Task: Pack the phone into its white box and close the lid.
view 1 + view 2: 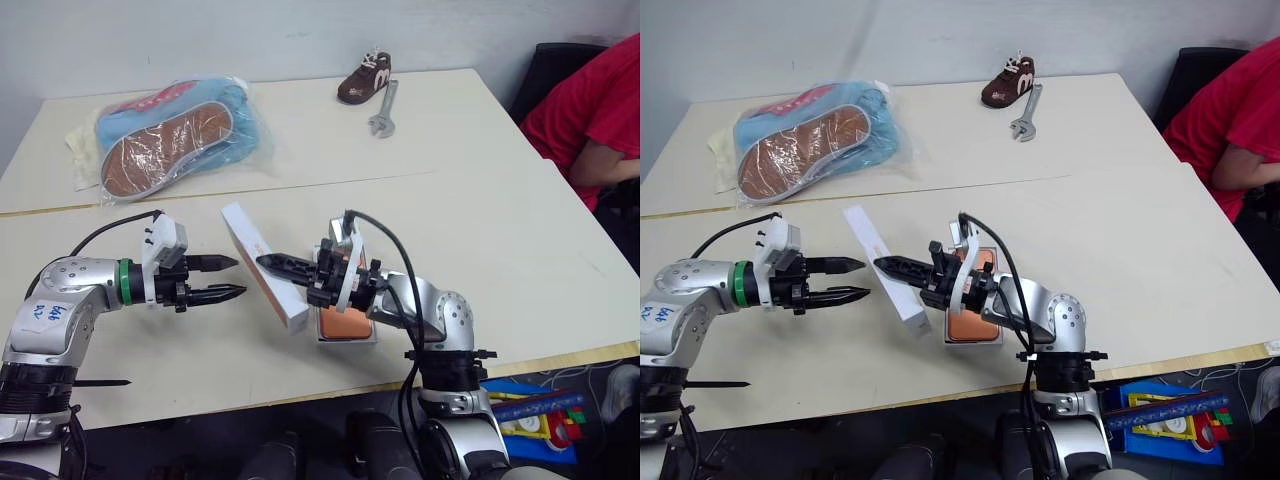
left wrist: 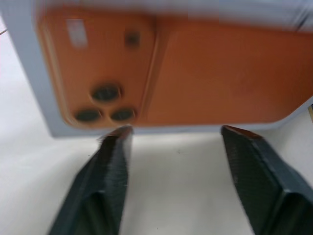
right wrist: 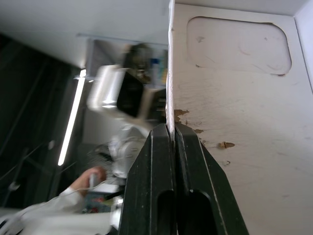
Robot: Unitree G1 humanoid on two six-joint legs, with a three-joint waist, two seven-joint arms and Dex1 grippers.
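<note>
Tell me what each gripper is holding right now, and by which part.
The right gripper is shut on the lid, pinching one thin side wall so the lid stands on edge. The left gripper holds nothing; its jaws are apart in front of the lid.

Orange phone [image 1: 345, 322] lies flat in the white box [image 1: 322, 336] – lid [image 1: 265, 268] tilted on edge, apparently lifted.

Counted on the table [image 1: 520, 250]: one phone [image 1: 345, 322] in one white box [image 1: 322, 338], one lid [image 1: 262, 264], one wrench [image 1: 384, 110], one small brown shoe [image 1: 364, 78], apparently two bagged slippers [image 1: 170, 135]. Two grippers, left [image 1: 232, 279] and right [image 1: 268, 263].
</note>
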